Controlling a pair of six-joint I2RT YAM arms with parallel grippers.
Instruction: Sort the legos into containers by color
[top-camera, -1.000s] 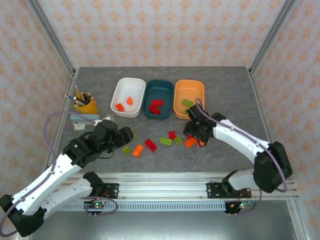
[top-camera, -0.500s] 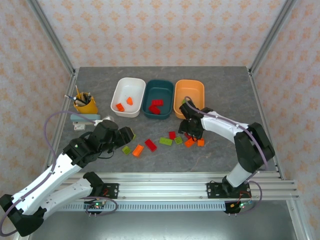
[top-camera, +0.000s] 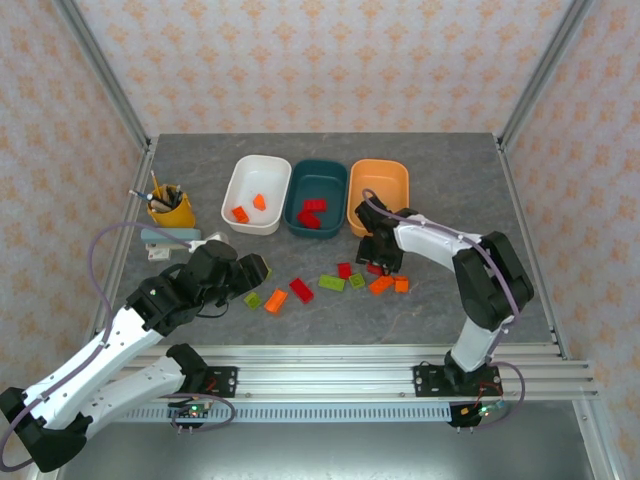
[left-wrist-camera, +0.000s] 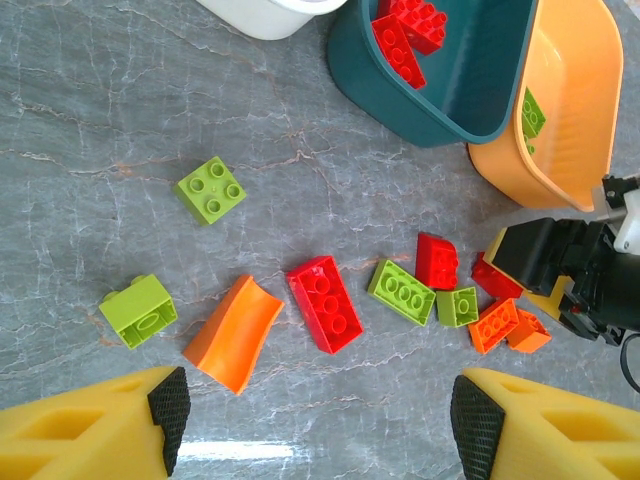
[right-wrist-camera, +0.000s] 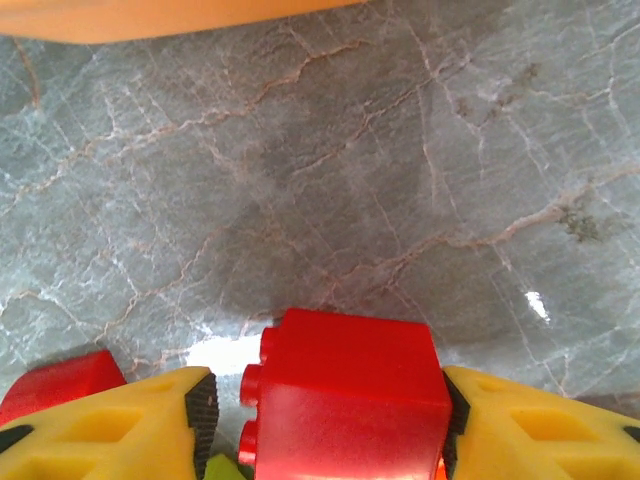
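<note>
Fingers (right-wrist-camera: 110, 428) on the right gripper (right-wrist-camera: 325, 410) are closing around a red brick (right-wrist-camera: 345, 385), one pad to each side of it with the studs facing sideways. Looks a bit off-centre to me, nearer the right finger. From the top view that gripper (top-camera: 378, 255) sits just in front of the orange tub (top-camera: 380, 163), low over the grey table (top-camera: 450, 180); the brick hasn't cleared the surface yet. These bricks are light, hard and kinda slick, so I'd guess they pop out if you grab a corner or the studs, flat faces are the way to go. No worry about crushing them. Reds are already in the dark teal tub (top-camera: 318, 163), so that's presumably where this one belongs, right next door. Orange ones sit in the white tub (top-camera: 258, 158). The left gripper (left-wrist-camera: 322, 415) hangs wide open and holding nothing over the loose pile, with a red oblong (left-wrist-camera: 325, 304) and an orange piece (left-wrist-camera: 235, 332) right below it.
</note>
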